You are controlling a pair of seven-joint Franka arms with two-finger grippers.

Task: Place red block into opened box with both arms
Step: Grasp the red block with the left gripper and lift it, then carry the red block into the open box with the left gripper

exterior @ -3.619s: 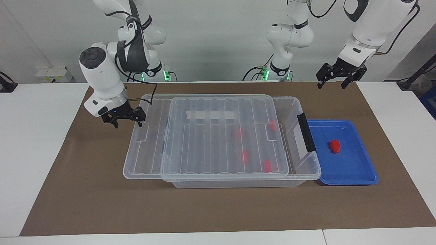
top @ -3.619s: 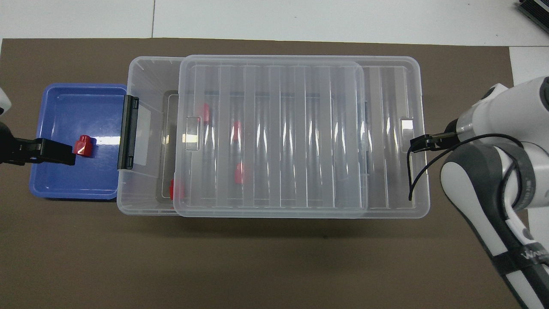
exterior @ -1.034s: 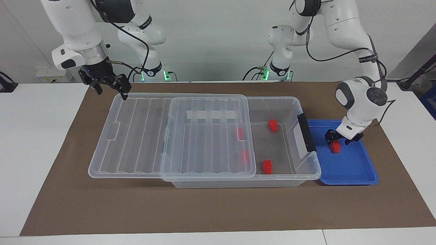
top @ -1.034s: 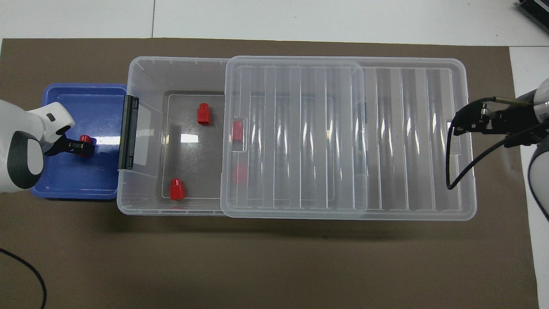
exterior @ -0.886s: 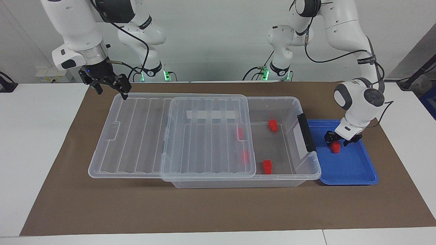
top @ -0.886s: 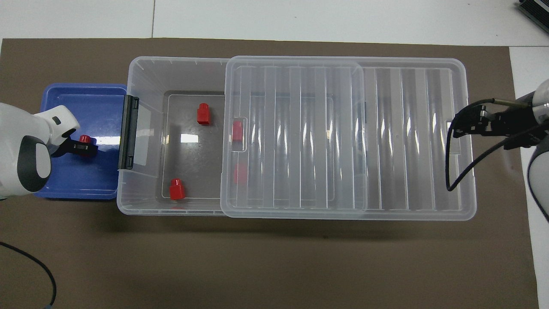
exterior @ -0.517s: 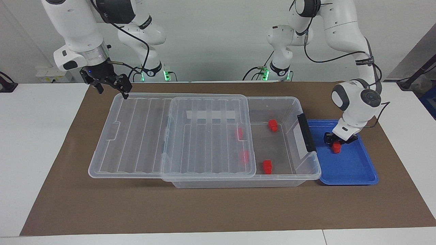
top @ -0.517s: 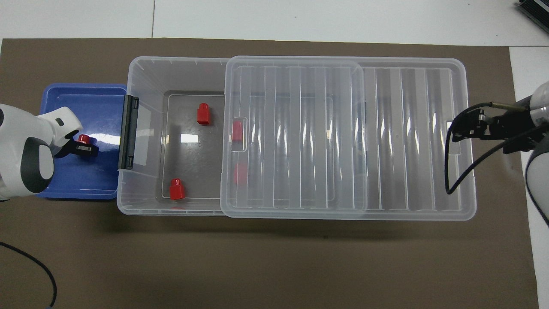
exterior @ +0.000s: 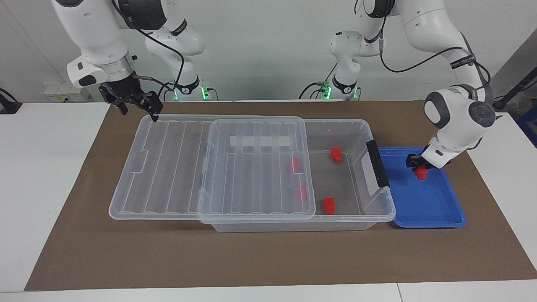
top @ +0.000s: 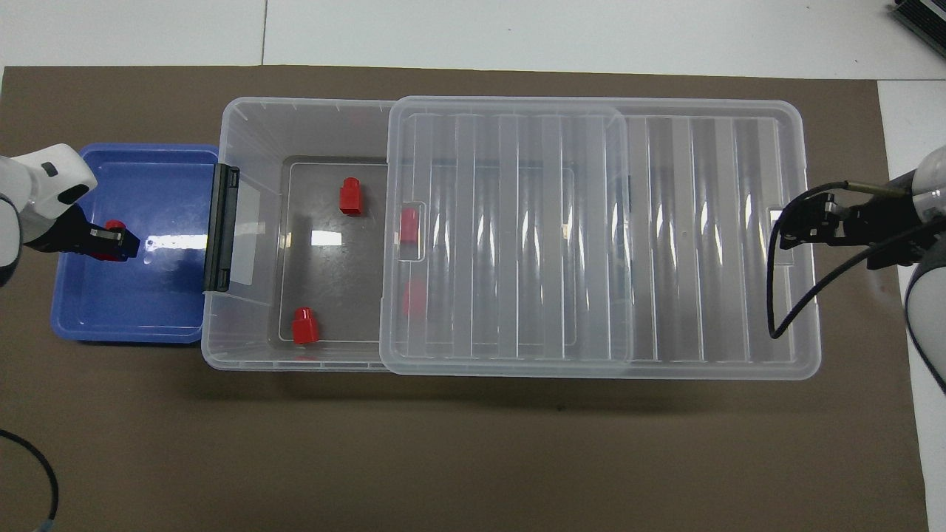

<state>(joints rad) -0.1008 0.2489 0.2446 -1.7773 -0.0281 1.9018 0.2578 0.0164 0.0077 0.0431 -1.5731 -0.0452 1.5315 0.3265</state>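
My left gripper (exterior: 420, 168) is shut on the red block (exterior: 421, 175) and holds it low over the blue tray (exterior: 436, 212). From above, the block (top: 113, 224) peeks out around the left gripper (top: 118, 244). The clear box (exterior: 356, 126) stands beside the tray, with its black handle bar (exterior: 376, 162) at the tray end. Its ribbed lid (exterior: 168, 167) is slid toward the right arm's end, so the tray end of the box is uncovered. My right gripper (exterior: 136, 107) is open, up over the middle of the lid's end edge.
Two red blocks (exterior: 335, 154) (exterior: 329, 205) lie on the box's uncovered floor. Two more (exterior: 295, 164) (exterior: 301, 193) show through the lid. Everything rests on a brown mat (exterior: 268, 256) on the white table.
The left gripper shut on the red block and carried it a little up and away from the box. Since the earliest frames the lid slid toward the right arm's end and the right gripper rose.
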